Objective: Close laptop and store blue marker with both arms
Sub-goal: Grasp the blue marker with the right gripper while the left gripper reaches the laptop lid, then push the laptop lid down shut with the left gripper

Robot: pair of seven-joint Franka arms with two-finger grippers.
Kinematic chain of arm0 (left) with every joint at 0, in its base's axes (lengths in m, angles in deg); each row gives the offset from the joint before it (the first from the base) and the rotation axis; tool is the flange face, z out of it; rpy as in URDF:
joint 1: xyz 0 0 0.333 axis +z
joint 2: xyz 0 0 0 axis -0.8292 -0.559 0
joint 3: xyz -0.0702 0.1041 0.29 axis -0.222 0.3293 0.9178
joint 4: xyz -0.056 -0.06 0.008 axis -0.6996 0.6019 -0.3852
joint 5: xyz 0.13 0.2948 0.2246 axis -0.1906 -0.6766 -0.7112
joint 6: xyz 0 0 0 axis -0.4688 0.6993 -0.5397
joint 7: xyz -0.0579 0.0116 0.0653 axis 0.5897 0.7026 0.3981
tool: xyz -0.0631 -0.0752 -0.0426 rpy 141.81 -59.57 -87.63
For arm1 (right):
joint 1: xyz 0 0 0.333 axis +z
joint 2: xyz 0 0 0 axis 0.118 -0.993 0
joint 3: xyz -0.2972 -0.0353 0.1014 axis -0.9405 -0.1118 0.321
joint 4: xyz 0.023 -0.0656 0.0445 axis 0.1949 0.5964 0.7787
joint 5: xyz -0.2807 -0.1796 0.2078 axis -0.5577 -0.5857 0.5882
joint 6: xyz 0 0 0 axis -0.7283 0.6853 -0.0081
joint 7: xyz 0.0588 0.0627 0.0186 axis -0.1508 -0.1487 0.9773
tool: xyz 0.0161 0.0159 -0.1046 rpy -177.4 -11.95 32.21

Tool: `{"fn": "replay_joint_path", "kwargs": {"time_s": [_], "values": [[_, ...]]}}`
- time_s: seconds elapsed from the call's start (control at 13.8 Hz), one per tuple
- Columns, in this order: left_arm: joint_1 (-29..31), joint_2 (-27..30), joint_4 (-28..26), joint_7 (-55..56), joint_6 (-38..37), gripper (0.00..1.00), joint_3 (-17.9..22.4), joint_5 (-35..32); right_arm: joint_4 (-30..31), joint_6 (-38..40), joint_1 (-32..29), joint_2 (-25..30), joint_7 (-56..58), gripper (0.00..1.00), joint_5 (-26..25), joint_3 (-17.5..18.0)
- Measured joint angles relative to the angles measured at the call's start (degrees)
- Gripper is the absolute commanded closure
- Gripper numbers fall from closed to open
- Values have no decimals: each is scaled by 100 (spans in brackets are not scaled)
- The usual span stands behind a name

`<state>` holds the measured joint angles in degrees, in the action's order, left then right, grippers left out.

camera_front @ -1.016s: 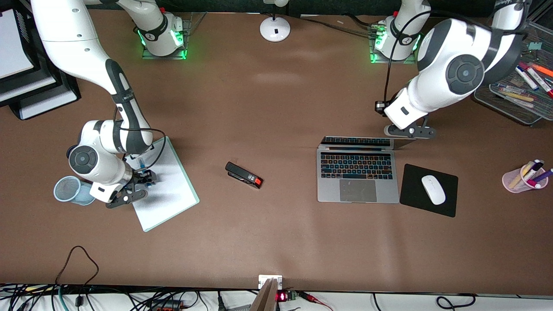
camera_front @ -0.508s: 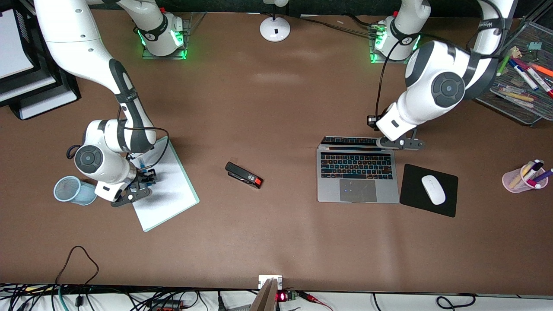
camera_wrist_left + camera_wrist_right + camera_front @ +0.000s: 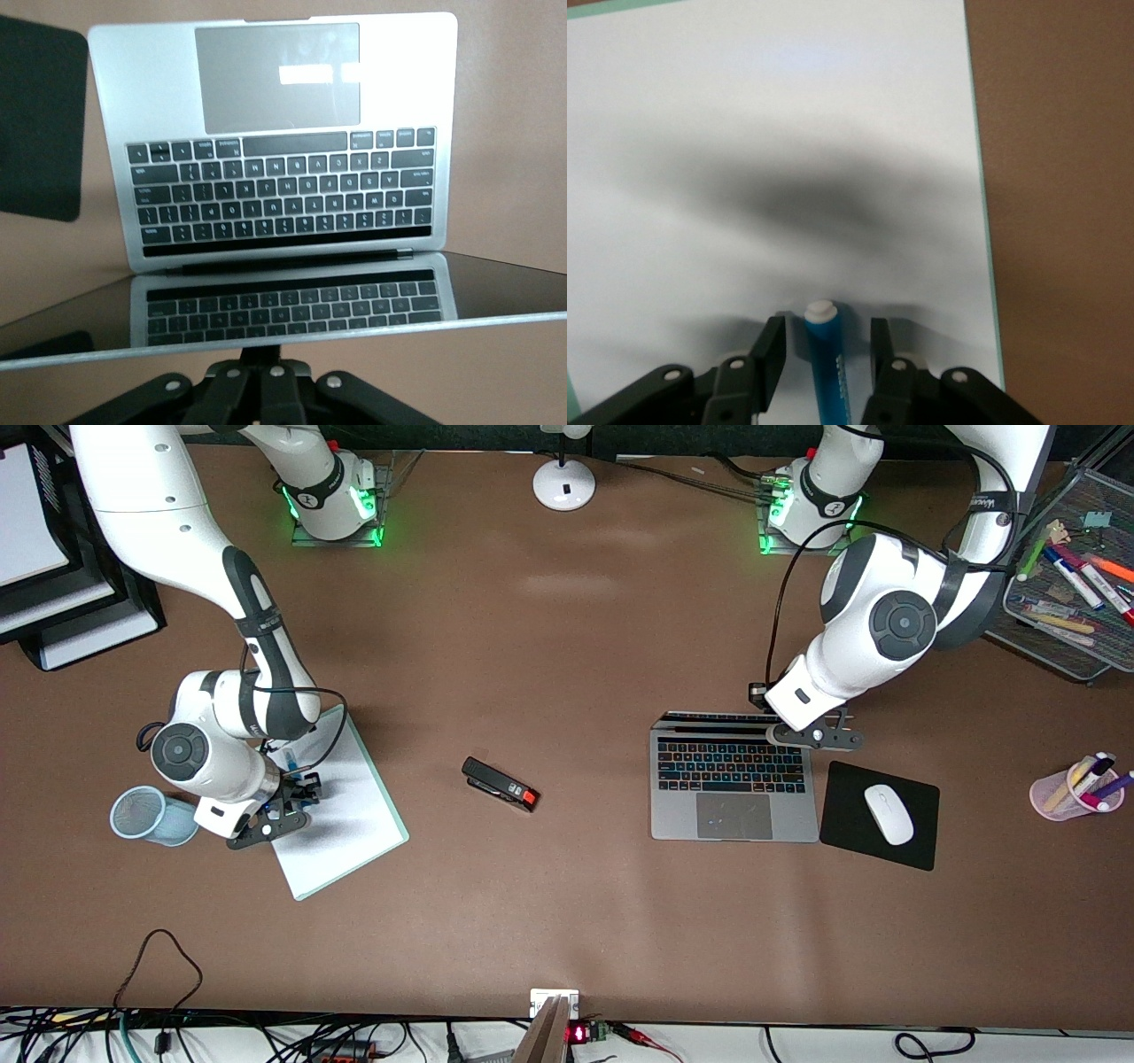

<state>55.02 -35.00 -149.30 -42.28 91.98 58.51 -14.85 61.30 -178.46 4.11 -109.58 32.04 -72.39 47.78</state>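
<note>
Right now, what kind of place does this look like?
Most likely an office desk mock-up in a robotics lab: a laptop, a mouse on a black pad and a stapler lie on a brown table, worked by two bench-mounted robot arms.

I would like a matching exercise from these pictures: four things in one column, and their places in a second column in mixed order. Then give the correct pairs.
Things:
1. blue marker
2. mouse
3. stapler
4. left tool

Places:
A. on the black pad
B. at the top edge of the laptop lid
C. on the white board, between the right tool fingers
D. on the bare table, between board and laptop

Pairs: 1-C, 2-A, 3-D, 4-B
</note>
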Motion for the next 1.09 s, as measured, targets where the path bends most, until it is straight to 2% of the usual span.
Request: {"fn": "replay_joint_path", "kwargs": {"time_s": [0.22,0.87,1.09], "values": [[0,-67,-1,0,248,100,0,-105,0,-1,0,0,0,60,2,0],[1,-852,11,-6,1715,100,21,-204,0,-2,0,-21,0,72,5,0],[4,-1146,259,-12,1945,100,49,-489,0,-5,2,-21,0,75,6,0]]}}
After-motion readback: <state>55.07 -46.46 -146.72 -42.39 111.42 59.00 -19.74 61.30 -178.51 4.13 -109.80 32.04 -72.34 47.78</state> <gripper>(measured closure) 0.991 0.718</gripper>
